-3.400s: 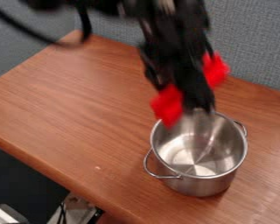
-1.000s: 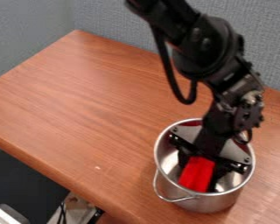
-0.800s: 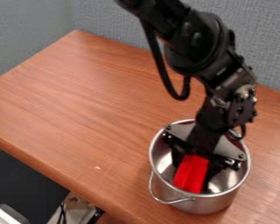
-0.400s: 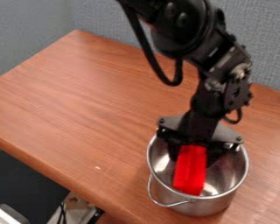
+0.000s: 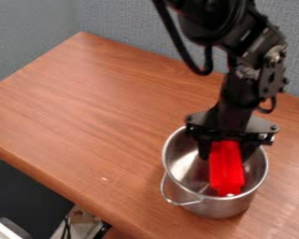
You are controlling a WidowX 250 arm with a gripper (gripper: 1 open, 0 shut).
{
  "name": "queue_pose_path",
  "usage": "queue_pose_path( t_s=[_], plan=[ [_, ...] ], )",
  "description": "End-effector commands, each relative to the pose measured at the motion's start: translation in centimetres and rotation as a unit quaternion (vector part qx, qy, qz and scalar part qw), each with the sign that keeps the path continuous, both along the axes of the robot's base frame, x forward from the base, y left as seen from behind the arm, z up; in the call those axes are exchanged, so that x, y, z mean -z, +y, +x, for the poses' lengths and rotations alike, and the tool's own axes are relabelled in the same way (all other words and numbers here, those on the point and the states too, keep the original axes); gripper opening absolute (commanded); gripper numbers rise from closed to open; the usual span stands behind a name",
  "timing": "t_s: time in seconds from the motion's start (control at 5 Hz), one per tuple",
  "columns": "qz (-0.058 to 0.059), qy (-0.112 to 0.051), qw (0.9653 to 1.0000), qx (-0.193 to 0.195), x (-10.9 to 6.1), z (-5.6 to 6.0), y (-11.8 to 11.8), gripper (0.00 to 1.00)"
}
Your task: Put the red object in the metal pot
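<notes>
Bright red plastic bar stands tilted inside shiny round steel pot, lower end toward near wall. I read black fingers just above its top end, spread partway; grip or release, cannot tell. Pot near wooden table front edge.

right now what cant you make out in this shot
- Pincer: its tips are dark and blurred against the arm, so whether it touches the red object is unclear.
- Red object: its top end is covered by the pincer; whether its lower end rests on the pot floor cannot be told.
- Metal pot: the floor is mostly hidden by the red object, and only one handle shows at the front.
- Table: cut off by the right and bottom edges.
</notes>
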State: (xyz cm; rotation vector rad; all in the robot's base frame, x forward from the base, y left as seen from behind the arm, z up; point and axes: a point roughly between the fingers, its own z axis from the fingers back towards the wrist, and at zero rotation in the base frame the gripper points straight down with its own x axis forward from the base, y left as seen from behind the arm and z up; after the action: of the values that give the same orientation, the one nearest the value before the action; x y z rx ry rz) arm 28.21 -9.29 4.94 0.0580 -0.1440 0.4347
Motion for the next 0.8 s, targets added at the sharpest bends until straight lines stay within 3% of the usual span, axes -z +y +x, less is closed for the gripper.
queue_pose_path(
  t_s=[0.0, 0.2, 0.6],
  plan=[
    [-0.028, -0.016, 0.9995, -0.001, 0.0, 1.8, 1.2, 0.00],
    [-0.050, -0.017, 0.9985, 0.016, 0.8, 2.8, 2.1, 0.00],
    [-0.057, -0.004, 0.9977, -0.038, 0.3, 1.7, 3.7, 0.00]
  ],
)
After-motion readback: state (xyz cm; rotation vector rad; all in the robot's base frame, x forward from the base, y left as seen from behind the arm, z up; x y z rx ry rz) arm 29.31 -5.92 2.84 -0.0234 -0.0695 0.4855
